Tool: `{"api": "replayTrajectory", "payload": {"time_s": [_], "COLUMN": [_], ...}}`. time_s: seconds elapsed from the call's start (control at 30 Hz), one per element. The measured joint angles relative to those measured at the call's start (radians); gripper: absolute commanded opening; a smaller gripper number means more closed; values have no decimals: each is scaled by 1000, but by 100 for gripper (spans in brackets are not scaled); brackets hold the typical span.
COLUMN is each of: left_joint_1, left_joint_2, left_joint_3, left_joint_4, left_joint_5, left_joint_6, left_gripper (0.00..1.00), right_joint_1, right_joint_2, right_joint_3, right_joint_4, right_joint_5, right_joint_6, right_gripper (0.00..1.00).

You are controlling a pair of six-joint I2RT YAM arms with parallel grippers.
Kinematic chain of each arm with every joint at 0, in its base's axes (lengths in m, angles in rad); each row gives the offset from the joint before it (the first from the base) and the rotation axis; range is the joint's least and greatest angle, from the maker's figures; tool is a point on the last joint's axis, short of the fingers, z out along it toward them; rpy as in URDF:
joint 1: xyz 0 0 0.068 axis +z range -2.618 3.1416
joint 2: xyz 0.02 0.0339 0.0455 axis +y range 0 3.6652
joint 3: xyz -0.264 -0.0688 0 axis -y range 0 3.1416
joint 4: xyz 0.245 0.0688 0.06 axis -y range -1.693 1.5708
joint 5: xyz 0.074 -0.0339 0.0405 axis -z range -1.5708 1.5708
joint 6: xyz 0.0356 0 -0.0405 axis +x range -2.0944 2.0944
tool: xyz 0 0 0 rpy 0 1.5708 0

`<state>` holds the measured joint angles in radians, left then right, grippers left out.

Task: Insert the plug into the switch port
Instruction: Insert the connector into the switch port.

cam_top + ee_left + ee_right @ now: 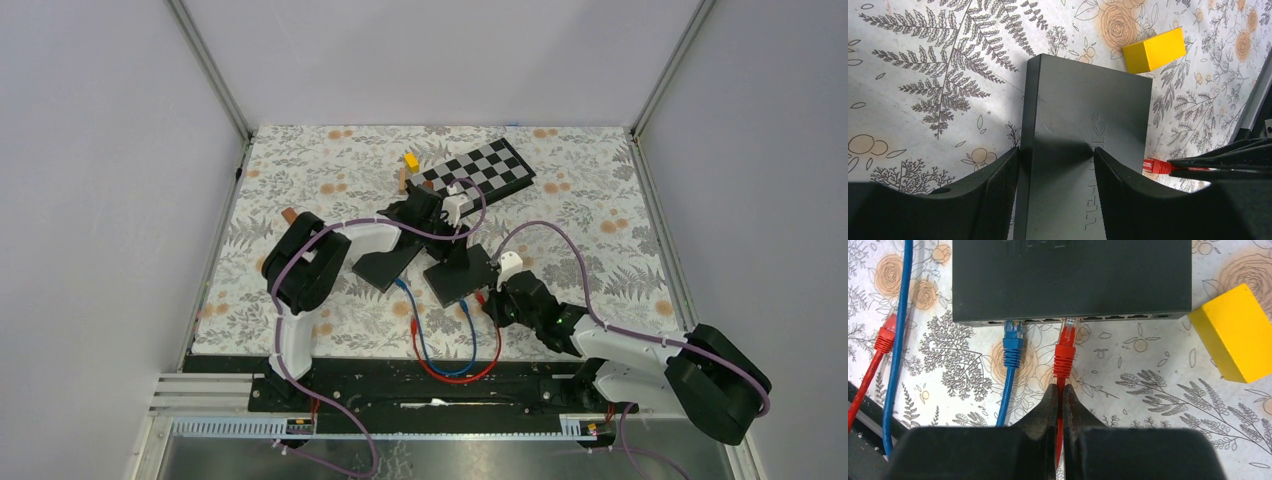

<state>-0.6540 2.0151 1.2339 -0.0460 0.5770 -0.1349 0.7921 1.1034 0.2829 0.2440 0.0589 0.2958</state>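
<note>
1. Your right gripper (pixel 1059 392) is clamped tight on the red cable (pixel 1060 425), just behind the boot of the red plug (pixel 1066 347). Nothing else sits between its fingers.
2. The red plug stands at the port face of the switch (pixel 1073 280), about midway along the row. Its clear tip is at a port mouth and leans slightly. You cannot tell from these views whether it has seated.
3. Your left gripper (pixel 1056 150) sits over the switch's top with its jaws partway apart. One finger (pixel 993 200) lies along the switch's back edge, away from the ports, and the other overlaps the top face. The switch is wider than the gap, so it is not pinched between them. You cannot tell whether the tips press on it.
4. A blue plug (pixel 1012 345) meets the switch's port face a few ports from the red one. A narrow strip of mat shows between the two boots.
5. On the red plug's other side, the port mouths run on to the switch's end. A yellow block (pixel 1235 332) lies just beside that corner, and you cannot tell whether it touches.
6. In front of that stretch of the port face, the floral mat (pixel 1158 405) is your open room.
7. Off the switch's opposite end, near its corner, lie a second red plug (pixel 884 337) and a loose blue cable (pixel 898 340).
8. From above, a black box (pixel 385 262) lies just beside the switch on your left arm's side. A checkerboard (pixel 485 168) lies beyond the switch's back edge.
</note>
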Motion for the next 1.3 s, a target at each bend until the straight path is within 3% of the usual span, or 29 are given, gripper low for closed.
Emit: {"api": "replayTrajectory", "payload": {"time_s": [0.43, 0.9, 1.3], "left_joint_1": [-6, -6, -3], "left_joint_2": [-3, 17, 30], "left_joint_3": [10, 47, 63], "left_joint_4": [-28, -63, -66], "left_joint_5": [-2, -10, -6], "left_joint_6": [14, 11, 15], "left_gripper": [64, 58, 54], "right_joint_1": [62, 65, 65], "right_joint_2": [40, 38, 73], "right_joint_3": [-6, -42, -50], "right_joint_4": [49, 101, 156], "right_joint_5": [63, 183, 157], "right_joint_6": [-4, 34, -32], "right_gripper": [0, 0, 0]}}
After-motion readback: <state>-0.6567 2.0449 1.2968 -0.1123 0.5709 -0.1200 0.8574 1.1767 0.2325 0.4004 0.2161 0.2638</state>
